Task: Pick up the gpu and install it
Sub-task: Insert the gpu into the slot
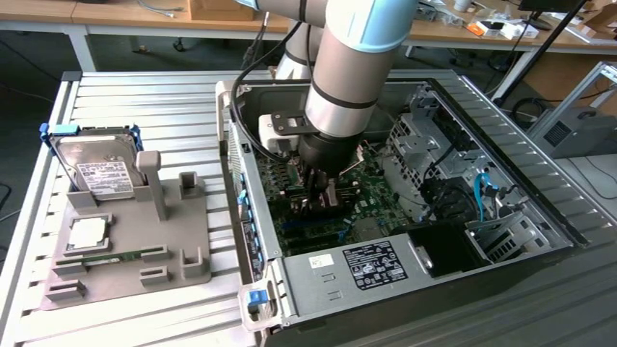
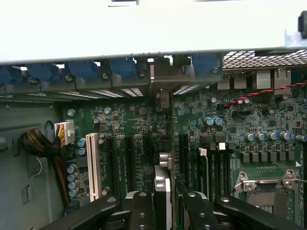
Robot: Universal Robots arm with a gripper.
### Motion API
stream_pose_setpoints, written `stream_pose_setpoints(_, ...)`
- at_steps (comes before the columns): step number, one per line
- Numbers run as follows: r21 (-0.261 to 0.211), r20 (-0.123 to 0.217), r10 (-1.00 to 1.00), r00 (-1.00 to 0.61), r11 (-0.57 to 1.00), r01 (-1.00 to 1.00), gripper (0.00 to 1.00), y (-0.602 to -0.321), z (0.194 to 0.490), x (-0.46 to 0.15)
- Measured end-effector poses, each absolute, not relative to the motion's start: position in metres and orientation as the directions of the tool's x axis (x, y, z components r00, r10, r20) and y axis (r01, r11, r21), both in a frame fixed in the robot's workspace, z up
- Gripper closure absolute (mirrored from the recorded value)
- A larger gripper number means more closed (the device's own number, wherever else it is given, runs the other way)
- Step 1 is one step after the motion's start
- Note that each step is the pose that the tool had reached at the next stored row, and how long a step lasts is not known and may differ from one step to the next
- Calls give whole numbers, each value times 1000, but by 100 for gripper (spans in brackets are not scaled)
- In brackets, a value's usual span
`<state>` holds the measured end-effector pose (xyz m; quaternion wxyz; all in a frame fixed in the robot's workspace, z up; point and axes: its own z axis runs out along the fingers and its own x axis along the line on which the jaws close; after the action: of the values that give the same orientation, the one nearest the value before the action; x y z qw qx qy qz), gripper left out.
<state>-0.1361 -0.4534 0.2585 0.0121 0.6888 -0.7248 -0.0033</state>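
Observation:
My gripper point(image 1: 321, 189) is down inside the open computer case point(image 1: 318, 271), over the green motherboard point(image 1: 365, 194). In the wrist view its black fingers point(image 2: 142, 208) are shut on the gpu point(image 2: 162, 184), a thin card seen edge-on that runs toward the case's rear slot openings point(image 2: 163, 79). The card stands upright over the dark expansion slots point(image 2: 129, 163), in line with one of them. Whether its lower edge touches the slot is hidden. In the exterior view the gpu point(image 1: 333, 199) is a small dark sliver under the wrist.
A grey holder tray point(image 1: 126, 253) on the exterior view's left carries a silver hard drive point(image 1: 97, 170), a RAM stick point(image 1: 115, 256) and a small square chip point(image 1: 87, 231). Drive cages and cables point(image 1: 453, 188) fill the case's right side. A white slot point(image 2: 92, 165) lies beside the dark ones.

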Motion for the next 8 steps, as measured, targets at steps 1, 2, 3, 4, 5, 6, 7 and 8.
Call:
stream_pose_setpoints(1, 21, 13, -999, -51, 51, -998, 73, -453, 258, -136)
stream_pose_setpoints(2, 21, 13, -999, -51, 51, -998, 73, -453, 258, -136)
stream_pose_setpoints(3, 21, 13, -999, -51, 51, -998, 73, -453, 258, -136)
stream_pose_setpoints(4, 21, 13, -999, -51, 51, -998, 73, -453, 258, -136)
stream_pose_setpoints(5, 21, 13, -999, -51, 51, -998, 73, -453, 258, -136)
stream_pose_setpoints(6, 21, 13, -999, -51, 51, -998, 73, -453, 258, -136)
stream_pose_setpoints(7, 21, 13, -999, -51, 51, -998, 73, -453, 258, -136)
stream_pose_setpoints(8, 22, 13, -999, -51, 51, -998, 73, -453, 258, -136)
